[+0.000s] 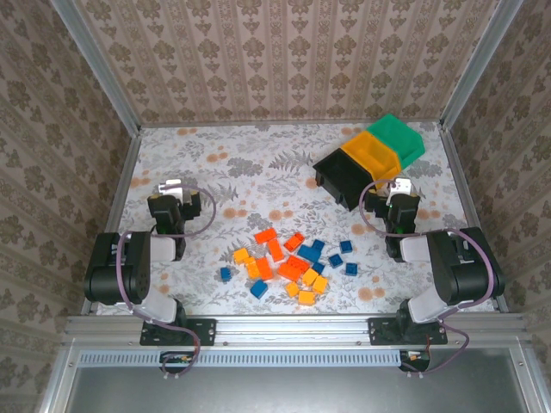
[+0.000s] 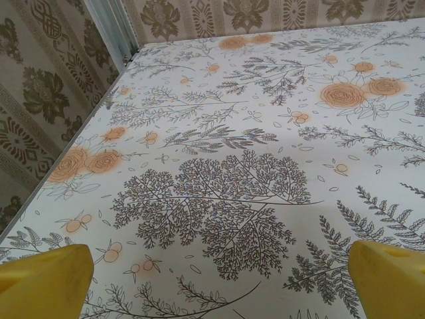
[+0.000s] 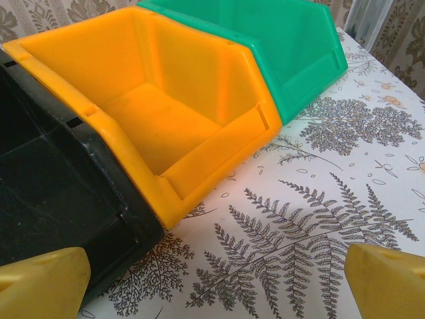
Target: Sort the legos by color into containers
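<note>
Fingers [image 2: 46,279] of the left gripper [image 2: 216,282] poke into my left wrist view as two yellow stubs at the bottom corners, cut off by the edge. Its jaws are wide apart, with the flowery table [image 2: 219,133] between them. From above, this gripper sits at the left side, and its tips show on either side of its wrist.

The legos [image 1: 288,262] lie in a loose heap near the middle of the table, closer to the near edge, between the two arms. I see blue, red-orange and yellow-orange ones. Some touch or crowd each other, so I cannot count them well.

The containers stand in a slanted row at the far right: the black bin [image 1: 343,176], then the yellow bin [image 1: 374,155], then the green bin [image 1: 398,138], joined side by side. In my right wrist view the black one is cut off at the left and too dark to see into, and the green one runs off the top.

The right gripper [image 3: 216,282] hangs just beside the black and yellow bins. Its jaws are wide apart over the table.
</note>
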{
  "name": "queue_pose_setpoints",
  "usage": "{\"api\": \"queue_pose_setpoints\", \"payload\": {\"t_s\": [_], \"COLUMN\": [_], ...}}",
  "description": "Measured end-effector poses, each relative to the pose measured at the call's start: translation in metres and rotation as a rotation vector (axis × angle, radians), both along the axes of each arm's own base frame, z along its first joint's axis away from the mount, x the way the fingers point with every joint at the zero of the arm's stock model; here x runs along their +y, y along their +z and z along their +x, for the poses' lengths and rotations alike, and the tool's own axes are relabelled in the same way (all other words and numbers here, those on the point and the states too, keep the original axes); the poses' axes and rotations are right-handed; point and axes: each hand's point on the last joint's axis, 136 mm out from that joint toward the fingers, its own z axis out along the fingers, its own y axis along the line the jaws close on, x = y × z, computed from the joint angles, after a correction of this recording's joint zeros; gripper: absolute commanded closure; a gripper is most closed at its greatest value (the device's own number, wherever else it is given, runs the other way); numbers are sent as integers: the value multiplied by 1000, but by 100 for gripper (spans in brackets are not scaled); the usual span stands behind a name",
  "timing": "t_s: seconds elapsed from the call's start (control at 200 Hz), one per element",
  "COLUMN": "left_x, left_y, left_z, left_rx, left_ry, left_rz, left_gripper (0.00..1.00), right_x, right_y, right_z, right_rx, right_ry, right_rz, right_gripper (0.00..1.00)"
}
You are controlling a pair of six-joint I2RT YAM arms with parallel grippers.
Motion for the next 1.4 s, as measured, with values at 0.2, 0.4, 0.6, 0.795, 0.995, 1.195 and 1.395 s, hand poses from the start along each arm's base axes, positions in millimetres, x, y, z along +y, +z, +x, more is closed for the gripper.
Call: {"api": "queue_pose_setpoints", "payload": {"t_s": [0.2, 0.4, 0.6, 0.795, 0.995, 1.195, 1.395], "left_x": [0, -9, -9, -8, 9, 25, 21], "left_y": [0, 19, 104, 139, 138, 130, 116], "left_z": [0, -5, -6, -4, -1, -6, -2], "left_rx": [0, 15, -172, -205, -194, -209, -125], "left_ry": [0, 27, 77, 108, 178, 198, 194], "left_rz": [0, 45, 2, -109, -324, -599, -798], "left_gripper": [0, 0, 0, 0, 0, 0, 0], "right_x": [0, 10, 10, 2, -20, -28, 5], "right_y": [0, 9, 8, 73, 127, 109, 66], "right_z": [0, 0, -3, 9, 33, 61, 93], "right_rx": [0, -31, -21, -90, -144, 5, 248], "right_ry": [-3, 12, 15, -31, -230, -283, -141], "right_rz": [-2, -29, -42, -11, 162, 310, 333], "right_gripper": [0, 0, 0, 0, 0, 7, 7]}}
